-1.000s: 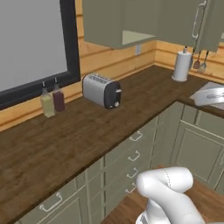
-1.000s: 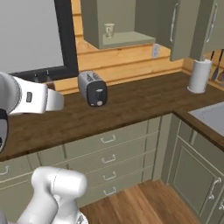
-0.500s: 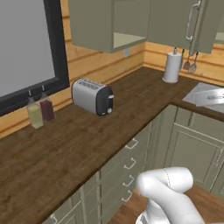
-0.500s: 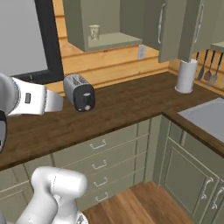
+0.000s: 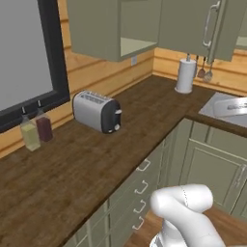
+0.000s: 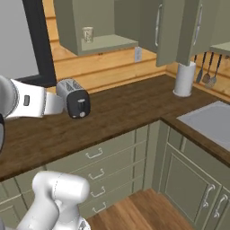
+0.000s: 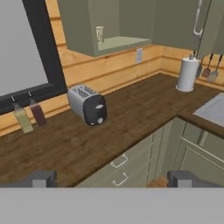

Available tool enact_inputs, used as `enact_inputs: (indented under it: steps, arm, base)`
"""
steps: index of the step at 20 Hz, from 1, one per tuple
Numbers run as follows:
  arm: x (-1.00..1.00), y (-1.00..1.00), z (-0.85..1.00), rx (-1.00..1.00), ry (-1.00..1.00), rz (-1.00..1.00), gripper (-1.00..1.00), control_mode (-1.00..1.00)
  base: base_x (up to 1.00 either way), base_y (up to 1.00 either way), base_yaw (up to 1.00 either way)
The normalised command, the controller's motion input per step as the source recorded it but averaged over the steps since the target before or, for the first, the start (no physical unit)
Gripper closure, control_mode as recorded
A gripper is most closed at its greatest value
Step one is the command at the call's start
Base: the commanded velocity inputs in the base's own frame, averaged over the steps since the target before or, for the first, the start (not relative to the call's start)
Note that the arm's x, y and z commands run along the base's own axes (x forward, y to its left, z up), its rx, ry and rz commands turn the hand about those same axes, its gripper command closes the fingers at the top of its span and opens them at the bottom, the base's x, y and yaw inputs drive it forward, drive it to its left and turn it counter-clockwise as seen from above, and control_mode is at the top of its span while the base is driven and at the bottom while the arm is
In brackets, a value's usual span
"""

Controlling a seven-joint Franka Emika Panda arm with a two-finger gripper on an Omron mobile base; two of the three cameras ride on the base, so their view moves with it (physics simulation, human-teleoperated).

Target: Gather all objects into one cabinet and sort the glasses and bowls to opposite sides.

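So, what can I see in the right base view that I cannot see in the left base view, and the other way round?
Right base view: one pale glass stands on the shelf floor of the open cabinet.
Left base view: two small bottles, one yellowish and one dark red, stand on the counter below the window.
Shared: the toaster, the paper-towel roll, the hanging utensils, the sink and the wooden counter.
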Motion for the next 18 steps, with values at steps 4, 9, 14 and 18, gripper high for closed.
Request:
enact_inputs:
  steps: [4, 9, 14, 18]
  arm:
    - [0.00, 0.00, 0.00, 0.00, 0.00, 0.00, -1.00, 1.00]
    - [0.00, 0.00, 0.00, 0.00, 0.00, 0.00, -1.00, 1.00]
    - [0.00, 0.00, 0.00, 0.00, 0.00, 0.00, -1.00, 1.00]
    - [0.00, 0.00, 0.00, 0.00, 0.00, 0.00, -1.00, 1.00]
  base:
    - [0.83, -0.11, -0.01]
    - [0.71, -0.01, 0.14]
    - [0.45, 0.00, 0.13]
    - [0.50, -0.01, 0.18]
